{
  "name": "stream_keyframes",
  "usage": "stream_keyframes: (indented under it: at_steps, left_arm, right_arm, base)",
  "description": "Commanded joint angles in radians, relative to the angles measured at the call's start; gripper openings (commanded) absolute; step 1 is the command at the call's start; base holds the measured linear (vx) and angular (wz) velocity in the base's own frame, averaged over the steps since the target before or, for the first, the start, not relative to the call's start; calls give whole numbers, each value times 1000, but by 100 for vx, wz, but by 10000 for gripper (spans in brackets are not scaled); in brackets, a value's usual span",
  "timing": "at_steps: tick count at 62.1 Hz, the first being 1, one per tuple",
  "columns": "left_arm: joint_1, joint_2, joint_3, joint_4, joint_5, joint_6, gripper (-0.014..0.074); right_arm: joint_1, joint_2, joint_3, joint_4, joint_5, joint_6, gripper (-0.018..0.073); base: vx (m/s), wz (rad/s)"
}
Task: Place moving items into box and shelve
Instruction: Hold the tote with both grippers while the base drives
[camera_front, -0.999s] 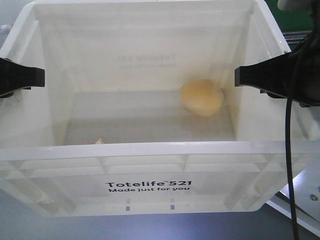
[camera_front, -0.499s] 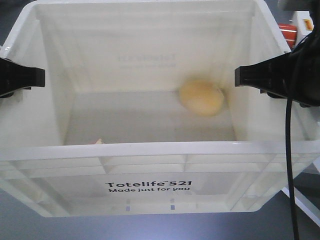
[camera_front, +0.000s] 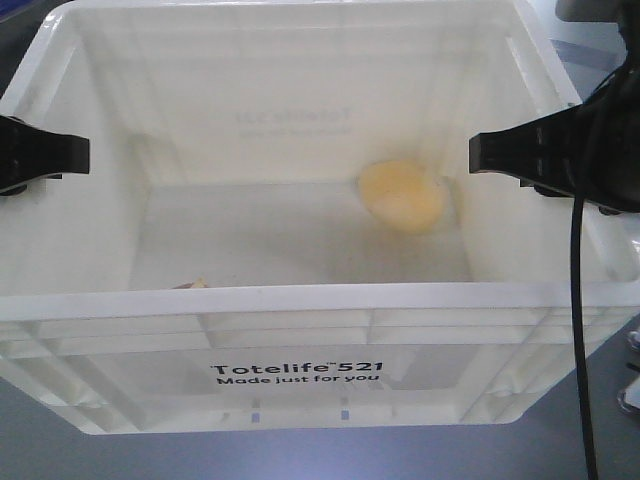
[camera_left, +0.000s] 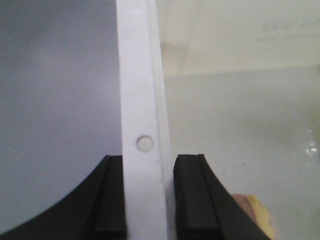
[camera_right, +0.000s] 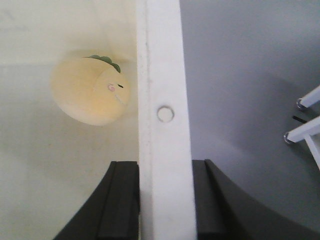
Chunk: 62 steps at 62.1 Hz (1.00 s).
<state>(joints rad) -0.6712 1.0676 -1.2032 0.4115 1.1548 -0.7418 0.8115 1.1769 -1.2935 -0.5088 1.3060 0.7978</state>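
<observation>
Grey floor (camera_right: 250, 75), white box (camera_front: 300, 297) rim gripped by both jaws, yellow plush (camera_front: 402, 195) inside

The box (camera_front: 300, 372) is a large white plastic tote, open at the top and upright, with a ribbed rim and the black print "Totelife 521 Made just for you" on its near wall. Its left rim is clamped between the fingers of the left gripper (camera_left: 148, 165), and its right rim between those of the right gripper (camera_right: 165, 170).

A round yellow-orange plush toy (camera_front: 402, 196) lies on the floor of the box, in the far right corner, near the right wall. It has a green leaf and a stitched face.

A second small pale toy (camera_front: 195, 284) shows only partly, at the near left corner of the box, below the near rim.
</observation>
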Motion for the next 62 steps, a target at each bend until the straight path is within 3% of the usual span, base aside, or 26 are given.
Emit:
stream_keyframes:
  at_steps: [1, 62]
  left_arm:
    - [-14, -23, -34, 33, -146, 2, 94]
    - [-14, -23, -34, 33, -146, 2, 94]
  right_arm:
    - [9, -25, -42, -63, -32, -9, 1]
    - [9, -25, -42, -63, -33, -9, 1]
  base:
    - [-18, 81]
    - [-14, 65]
